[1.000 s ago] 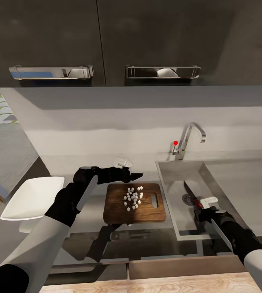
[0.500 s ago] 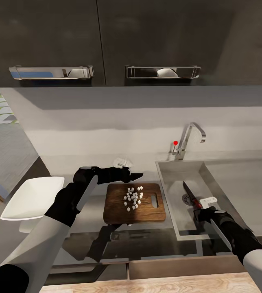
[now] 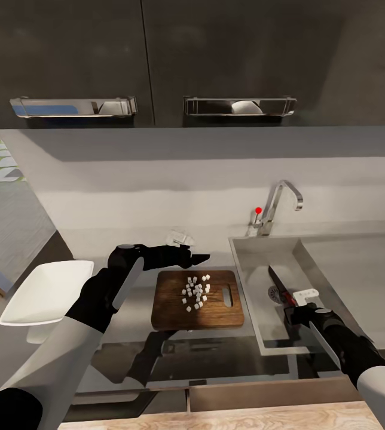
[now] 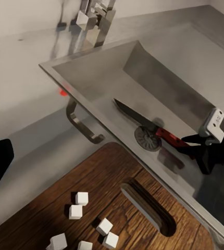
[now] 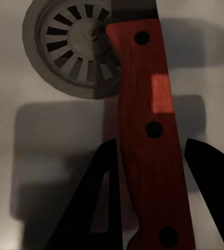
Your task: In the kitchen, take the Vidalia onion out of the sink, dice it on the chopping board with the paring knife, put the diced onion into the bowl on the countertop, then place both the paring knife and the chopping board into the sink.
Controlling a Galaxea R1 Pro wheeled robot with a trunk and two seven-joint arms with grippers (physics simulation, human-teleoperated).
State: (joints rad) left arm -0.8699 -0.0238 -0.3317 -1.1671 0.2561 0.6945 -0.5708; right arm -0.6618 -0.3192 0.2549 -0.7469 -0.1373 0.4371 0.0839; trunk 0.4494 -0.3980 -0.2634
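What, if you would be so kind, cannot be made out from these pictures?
- Head view: the inside of the shallow white squarish bowl; its near wall hides it.
- Right wrist view: the dark blade of the red-handled paring knife is cut off by the picture edge.
- Head view: whether the right tool still touches the handle; too small.
- Left wrist view: the dark brown wooden chopping board is cut by the edge.

Reddish-brown paring knife handle, white diced onion

Right pincer parted; left pincer reaching forward.
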